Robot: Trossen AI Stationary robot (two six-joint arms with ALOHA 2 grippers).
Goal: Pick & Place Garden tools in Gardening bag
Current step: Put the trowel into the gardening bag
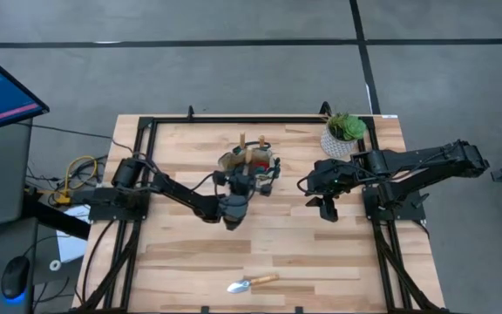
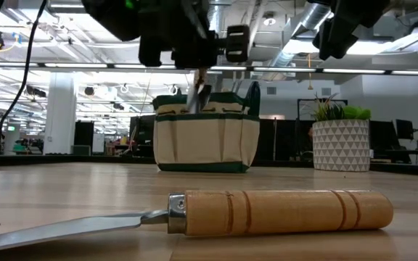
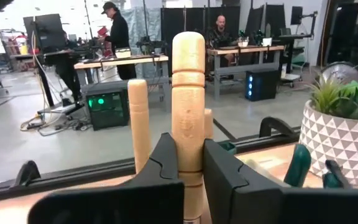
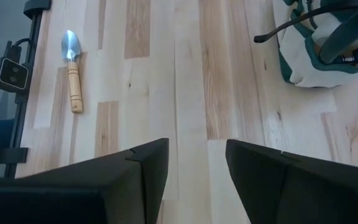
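Observation:
The beige gardening bag [image 1: 249,163] with green trim stands on its base at the table's far middle [image 2: 205,141]. Two wooden handles [image 3: 137,124] stick up from it. My left gripper [image 3: 188,168] is just above the bag's mouth [image 2: 202,69], shut on an upright wooden-handled tool [image 3: 188,93] whose metal end [image 2: 198,98] points down into the mouth. Another trowel [image 1: 251,283] lies flat by the near edge [image 4: 72,68]. My right gripper [image 4: 197,162] hangs open above bare table, right of the bag [image 1: 325,205]. My left gripper pinches the tool's wooden handle [image 3: 188,155] between its two fingers, low on the handle, at its lower grooves. The fingers come in level from the table's near side and lie across the handle. The tool stands upright, handle end up, metal end down at the bag's mouth.
A green plant in a white patterned pot [image 1: 344,135] stands at the far right corner, close to the bag [image 3: 337,140]. A dark frame [image 1: 146,131] rims the table. Bare wood lies between the bag and the loose trowel. People sit and stand in the room beyond.

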